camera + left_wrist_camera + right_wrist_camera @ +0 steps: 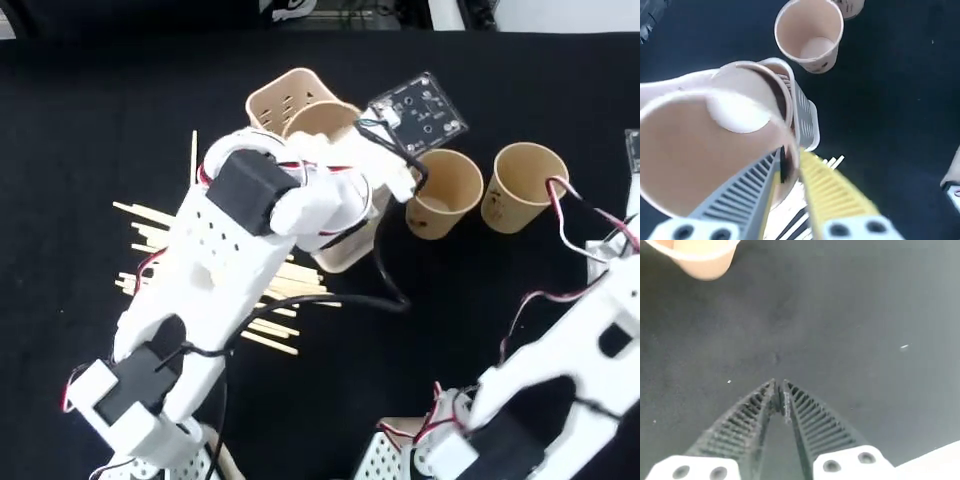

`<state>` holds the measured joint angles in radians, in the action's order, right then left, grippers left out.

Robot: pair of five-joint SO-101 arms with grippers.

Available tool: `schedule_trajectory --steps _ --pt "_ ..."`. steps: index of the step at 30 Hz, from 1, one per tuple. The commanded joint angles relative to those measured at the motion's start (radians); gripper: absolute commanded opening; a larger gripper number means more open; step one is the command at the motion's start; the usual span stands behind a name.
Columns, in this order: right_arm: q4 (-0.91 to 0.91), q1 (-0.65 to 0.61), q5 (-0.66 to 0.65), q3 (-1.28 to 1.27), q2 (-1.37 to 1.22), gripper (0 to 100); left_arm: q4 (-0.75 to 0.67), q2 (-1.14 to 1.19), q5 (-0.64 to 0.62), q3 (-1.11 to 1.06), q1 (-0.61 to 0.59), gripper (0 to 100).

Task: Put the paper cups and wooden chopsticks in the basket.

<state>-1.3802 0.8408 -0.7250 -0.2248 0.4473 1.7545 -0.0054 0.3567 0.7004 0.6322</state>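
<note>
My left gripper [785,160] is shut on the rim of a paper cup [700,150], one finger inside and one outside. In the high view this cup [318,120] hangs over the beige slotted basket [280,98], whose wall [806,120] lies just beyond the cup. Two more paper cups [445,190] [525,185] stand upright on the black table to the basket's right; the nearer one [810,32] is open and empty. Wooden chopsticks [160,222] lie scattered left of the basket, partly under the left arm. My right gripper [779,390] is shut on nothing above bare black cloth.
A cup's base [695,255] shows at the edge of the right wrist view. The right arm [560,370] occupies the lower right of the table, its cables trailing near the rightmost cup. A small black circuit board [420,112] on the left arm hangs beside the basket.
</note>
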Motion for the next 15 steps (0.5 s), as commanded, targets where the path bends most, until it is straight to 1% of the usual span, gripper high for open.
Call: schedule_trajectory --steps 1,5,7,9,15 --pt "0.009 -0.023 -0.006 0.054 0.107 1.5 -0.011 0.0 -0.091 0.11 -0.038 22" --pt "-0.002 -0.026 0.008 0.056 0.156 1.5 -0.011 -0.003 -0.147 0.18 -0.084 23" --pt "-0.002 -0.028 0.058 0.059 0.156 1.5 -0.011 -0.009 -0.149 0.219 -0.09 23" --pt "0.005 -0.04 0.12 0.067 0.159 1.5 -0.003 -0.012 -0.187 0.292 -0.091 23" --pt "-0.055 -0.195 0.242 0.193 0.16 1.5 0.005 -0.107 -0.387 0.595 -0.082 23"
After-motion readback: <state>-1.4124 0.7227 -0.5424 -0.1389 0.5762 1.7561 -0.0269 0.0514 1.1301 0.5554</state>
